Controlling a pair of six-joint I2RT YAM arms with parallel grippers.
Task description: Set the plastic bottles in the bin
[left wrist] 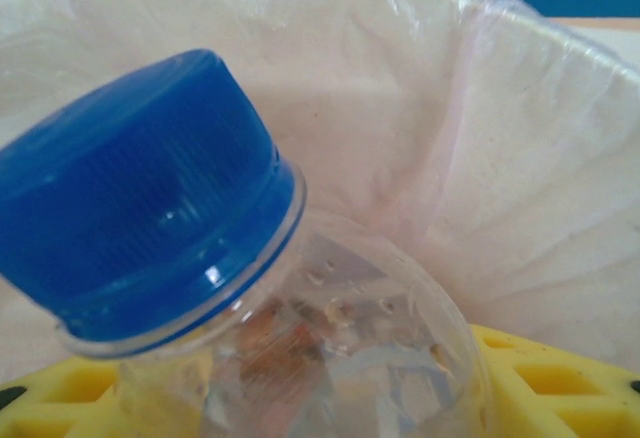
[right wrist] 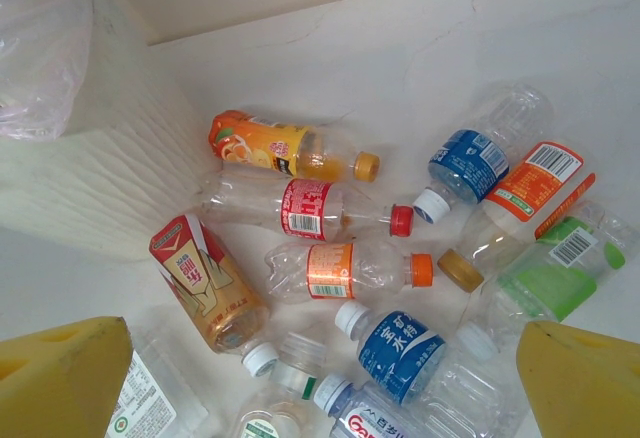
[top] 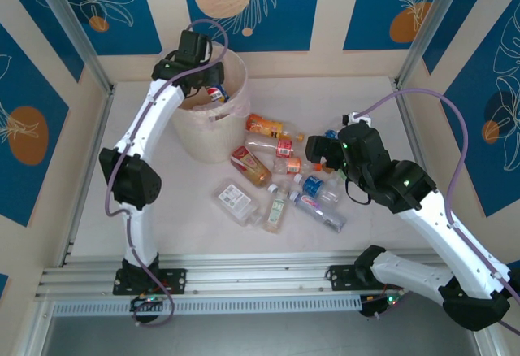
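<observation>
White tabletop (top: pixel 187 226) carries everything. The round pale cream plastic bin (top: pixel 203 135) with a clear liner bag (left wrist: pixel 500 158) sits straight under the left gripper (top: pixel 213 88). It is off to the left of the right gripper (right wrist: pixel 322 378), well apart from it.

Left gripper is letting go of a clear plastic bottle with a blue cap (left wrist: pixel 140 198). We see the left yellow pads (left wrist: pixel 560 383) either side of the bottle body, with the cap tilted and the liner right behind it.

Right gripper is spread wide and holds nothing. The right yellow pads (right wrist: pixel 585 378) stand far apart above the pile.

Loose plastic bottles (top: pixel 280 149) lie flat on the tabletop below the right gripper, between it and the bin. Under it we pick out:
- red-label bottle with tan drink and white cap (right wrist: pixel 205 288)
- orange juice bottle with gold cap (right wrist: pixel 270 148), beside the bin wall
- clear bottle with red label and red cap (right wrist: pixel 305 208)
- clear bottle with orange label and orange cap (right wrist: pixel 340 270)
- blue-label bottle with white cap (right wrist: pixel 400 348)
- green-label bottle (right wrist: pixel 555 273), near one pad
</observation>
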